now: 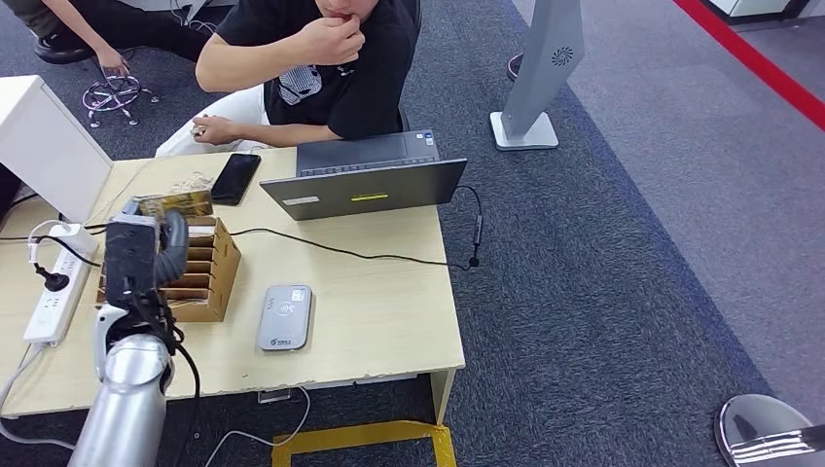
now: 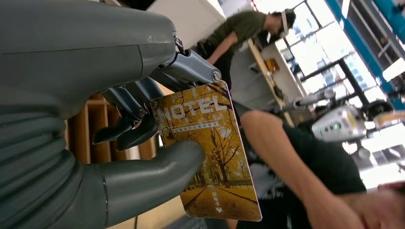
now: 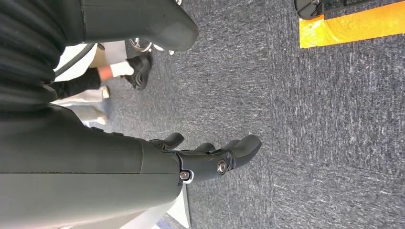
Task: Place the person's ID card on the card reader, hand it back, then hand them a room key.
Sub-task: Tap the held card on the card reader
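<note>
Left hand (image 1: 144, 255) pinches the yellow autumn-print HOTEL key card (image 2: 207, 150) above the cardboard slotted box (image 1: 199, 277); right hand (image 3: 205, 155) hangs empty, fingers loosely apart; grey reader (image 1: 285, 316) bare, so key handover looks like what's left.

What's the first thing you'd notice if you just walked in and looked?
The robot's left hand holding up a golden card with HOTEL printed on it, just above the cardboard slot box on the wooden table. Next, the person in a black shirt sitting behind the open laptop, and the grey card reader lying near the table's front.
</note>
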